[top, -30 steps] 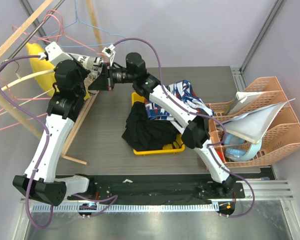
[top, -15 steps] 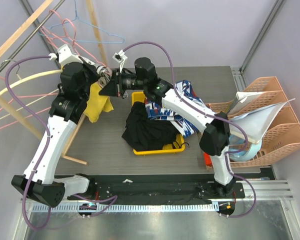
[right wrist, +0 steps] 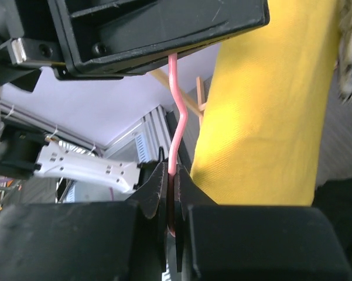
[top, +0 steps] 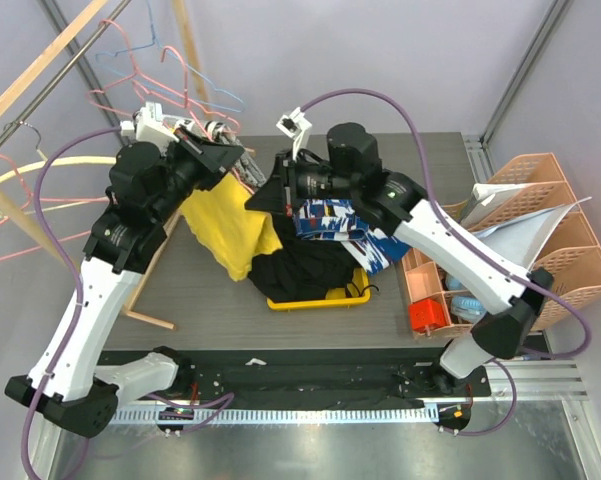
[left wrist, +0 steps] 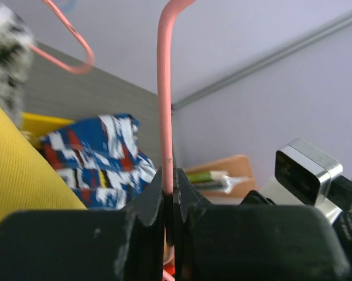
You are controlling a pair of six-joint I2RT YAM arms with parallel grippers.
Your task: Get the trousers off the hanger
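Note:
Yellow trousers hang from a pink wire hanger held over the table, just left of the yellow bin. My left gripper is shut on the hanger wire, which runs up out of its jaws. My right gripper faces it from the right and is shut on another part of the same hanger, the wire pinched between its fingertips. The trousers fill the right wrist view's right side, and their cloth shows at the lower left of the left wrist view.
A yellow bin holds black and blue patterned clothes. Pink and blue hangers hang on the wooden rack at the upper left. Orange file racks with papers stand at the right, a red item beside them.
Both arms have swung right from the rack toward the table's middle, carrying the hanger. The yellow trousers came off the rack side and now hang next to the bin.

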